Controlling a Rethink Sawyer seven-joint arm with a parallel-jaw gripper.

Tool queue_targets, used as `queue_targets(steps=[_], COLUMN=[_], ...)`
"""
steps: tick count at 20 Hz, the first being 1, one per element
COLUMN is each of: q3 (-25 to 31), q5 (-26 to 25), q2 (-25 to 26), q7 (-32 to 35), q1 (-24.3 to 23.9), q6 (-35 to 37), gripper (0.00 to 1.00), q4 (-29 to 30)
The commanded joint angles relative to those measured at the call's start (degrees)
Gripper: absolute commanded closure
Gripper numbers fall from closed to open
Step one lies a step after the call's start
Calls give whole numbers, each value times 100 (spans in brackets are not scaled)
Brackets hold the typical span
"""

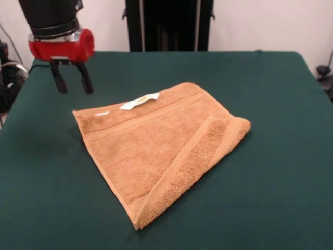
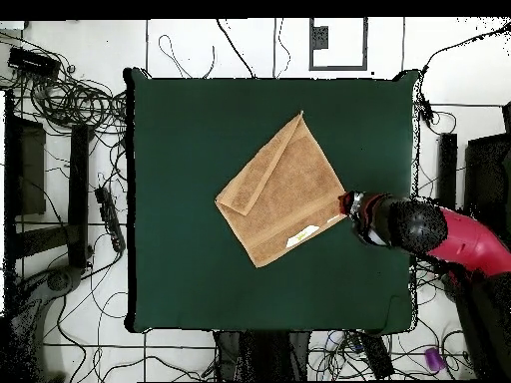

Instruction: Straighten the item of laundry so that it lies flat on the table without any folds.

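Front view: the gripper (image 1: pixel 72 85) is held above the counter (image 1: pixel 270 172), jaws apart and empty, presumably to unfold the folded towel (image 1: pixel 156 146).

no text can be read anywhere; the white label (image 1: pixel 139 102) on the towel (image 1: pixel 166 146) has a yellowish mark.

Even, soft light falls from above; the towel (image 1: pixel 161 143) casts a thin shadow toward the table's (image 1: pixel 281 172) left edge, no glare
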Motion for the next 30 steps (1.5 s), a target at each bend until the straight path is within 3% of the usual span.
queue_targets(steps=[1, 9, 26, 30], q3=[-303, -874, -1894, -2120], q5=[730, 1452, 3061, 3528], q2=[564, 971, 1247, 1187], q7=[2005, 2364, 3931, 4309], q1=[564, 1149, 3181, 3606], q6=[-511, -681, -1485, -1351], gripper=[0, 0, 0, 0], q4=[272, -483, -710, -744])
